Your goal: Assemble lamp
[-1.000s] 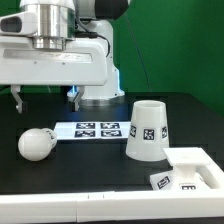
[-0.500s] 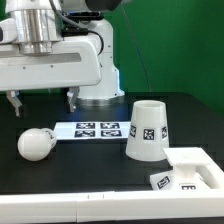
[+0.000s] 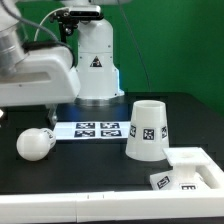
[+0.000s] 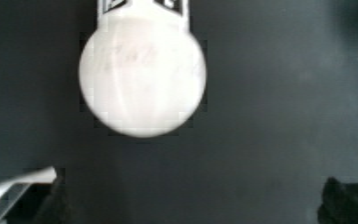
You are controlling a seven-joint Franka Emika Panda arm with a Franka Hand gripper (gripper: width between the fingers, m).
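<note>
The tool (image 4: pixel 185 200) hangs released, fingertips (image 4: pixel 23 196) spread wide with nothing between them. The smooth white bulb (image 4: pixel 144 75) lies clear of them on the matte black counter (image 3: pixel 100 160). Toward the exterior view's right are the marker board (image 3: pixel 97 129), then the tapered shade (image 3: pixel 147 129), upright. Green wall (image 3: pixel 175 45) behind.

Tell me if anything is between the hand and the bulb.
Nothing visible does. The wrist view shows the bulb with only bare black table around it, and the hand is open. The shade and marker board lie toward the exterior view's right, clear of the bulb.
</note>
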